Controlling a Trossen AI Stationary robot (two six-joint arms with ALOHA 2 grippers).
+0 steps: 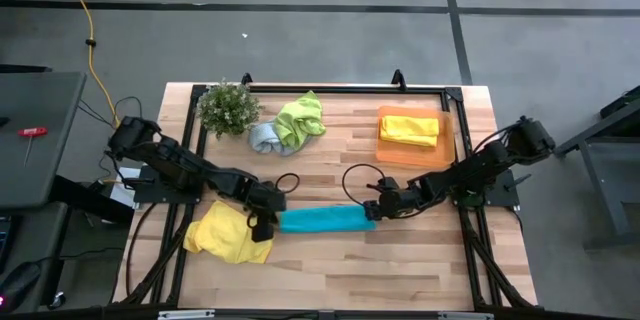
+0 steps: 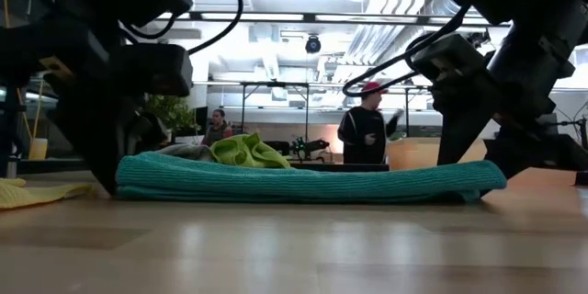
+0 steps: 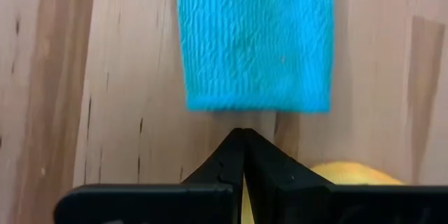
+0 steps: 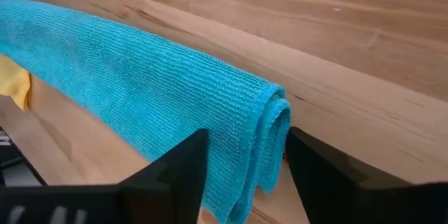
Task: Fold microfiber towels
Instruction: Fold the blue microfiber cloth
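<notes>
**Teal towel lies folded between both grippers**

The wooden worktop (image 1: 330, 260) carries an orange tray (image 1: 386, 150) at the far right with a folded yellow towel (image 1: 410, 129) on it. A second yellow towel (image 1: 228, 234) lies crumpled near the front left. The teal towel (image 1: 322, 220) lies as a long folded strip at the centre. The lime green towel (image 1: 301, 120) and pale grey-blue towel (image 1: 263, 138) are bunched beside the plant (image 1: 228, 107). The left gripper (image 1: 264, 226), jaws closed and empty, sits just off the strip's left end. The right gripper (image 4: 245, 164) has its jaws apart, straddling the strip's right end.
</notes>
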